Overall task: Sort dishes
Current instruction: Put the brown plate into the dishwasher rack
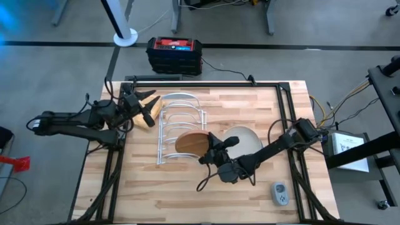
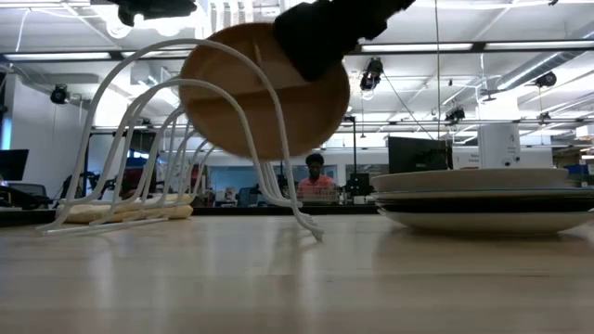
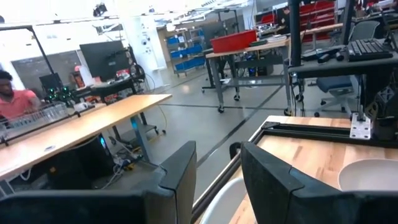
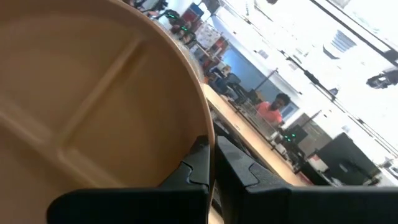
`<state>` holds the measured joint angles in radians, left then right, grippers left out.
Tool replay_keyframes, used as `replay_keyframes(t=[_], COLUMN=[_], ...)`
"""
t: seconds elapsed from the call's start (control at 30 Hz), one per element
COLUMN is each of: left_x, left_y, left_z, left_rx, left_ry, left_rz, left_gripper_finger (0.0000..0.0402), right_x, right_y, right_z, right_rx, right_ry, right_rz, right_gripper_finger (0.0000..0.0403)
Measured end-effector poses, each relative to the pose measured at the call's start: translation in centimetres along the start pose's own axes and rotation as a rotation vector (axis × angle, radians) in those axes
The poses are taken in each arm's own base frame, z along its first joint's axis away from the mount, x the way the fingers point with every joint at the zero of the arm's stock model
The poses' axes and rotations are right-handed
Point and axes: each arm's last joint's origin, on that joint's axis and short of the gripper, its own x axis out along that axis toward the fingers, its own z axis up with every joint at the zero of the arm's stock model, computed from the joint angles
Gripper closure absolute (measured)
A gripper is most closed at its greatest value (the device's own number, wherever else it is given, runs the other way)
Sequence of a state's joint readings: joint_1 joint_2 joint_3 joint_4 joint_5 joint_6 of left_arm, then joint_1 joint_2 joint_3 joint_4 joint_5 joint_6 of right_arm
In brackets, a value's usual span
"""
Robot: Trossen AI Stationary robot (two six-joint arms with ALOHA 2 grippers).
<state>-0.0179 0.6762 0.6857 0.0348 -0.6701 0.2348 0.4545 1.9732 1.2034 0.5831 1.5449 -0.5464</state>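
Note:
My right gripper [image 1: 209,149] is shut on the brown wooden divided plate [image 1: 190,142], which is off the table at the near end of the white wire rack [image 1: 178,125]. In the low view the plate [image 2: 264,88] stands tilted among the rack's wires [image 2: 139,111]. A stack of plates with an off-white one on top [image 1: 245,140] lies flat on the table to the right of the rack; it also shows in the low view [image 2: 483,197]. My left gripper [image 1: 149,106] is open and empty over the tan block [image 1: 147,119] at the rack's far left. My right gripper pinches the wooden plate's rim [image 4: 202,134] between its two fingers, one on the divided face and one behind it. The fingers come slanting from the table's right and near side. The plate stands tilted, clear of the table; I cannot tell whether it touches the rack wires.
A black metal frame [image 1: 206,81] runs along the table's far edge and sides. A small grey device [image 1: 280,194] lies near the front right corner. Bare wood lies in front of the rack [image 1: 175,194]. People sit at desks in the room behind [image 2: 316,176].

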Motion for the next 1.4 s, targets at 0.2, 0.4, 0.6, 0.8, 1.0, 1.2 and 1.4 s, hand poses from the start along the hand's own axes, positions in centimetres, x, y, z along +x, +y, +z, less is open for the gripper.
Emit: replay_keyframes(t=[0.2,0.4,0.6,0.8,1.0,1.2,1.4], left_x=[0.6,0.9,0.9,1.0,1.0,1.1,1.2], left_y=[-0.4,-0.7,-0.6,-0.7,-0.7,-0.8,-0.9], left_z=[0.2,0.3,0.5,0.4,0.4,0.3,0.3], left_rx=[0.034,0.074,0.079,0.081,0.082,0.08,0.068], left_ry=[-0.02,-0.034,-0.05,-0.047,-0.046,-0.041,-0.036], left_rz=[0.005,0.011,0.016,0.016,0.015,0.014,0.012], left_gripper_finger=[0.0286,0.0286,0.0286,0.0286,0.0286,0.0286,0.0286], right_x=[0.1,0.1,0.7,1.4,1.8,2.1,2.1], right_y=[1.3,1.5,1.7,2.6,3.4,3.6,3.6], right_z=[-0.8,-1.1,-1.2,-1.8,-2.4,-2.4,-2.4], right_rx=[-0.021,-0.026,-0.02,-0.015,0.0,0.048,0.048], right_ry=[-0.006,-0.017,-0.038,-0.046,-0.039,-0.044,-0.051], right_rz=[0.014,0.035,0.083,0.117,0.118,0.142,0.158], right_gripper_finger=[0.0403,0.0403,0.0403,0.0403,0.0403,0.0383,0.0339])
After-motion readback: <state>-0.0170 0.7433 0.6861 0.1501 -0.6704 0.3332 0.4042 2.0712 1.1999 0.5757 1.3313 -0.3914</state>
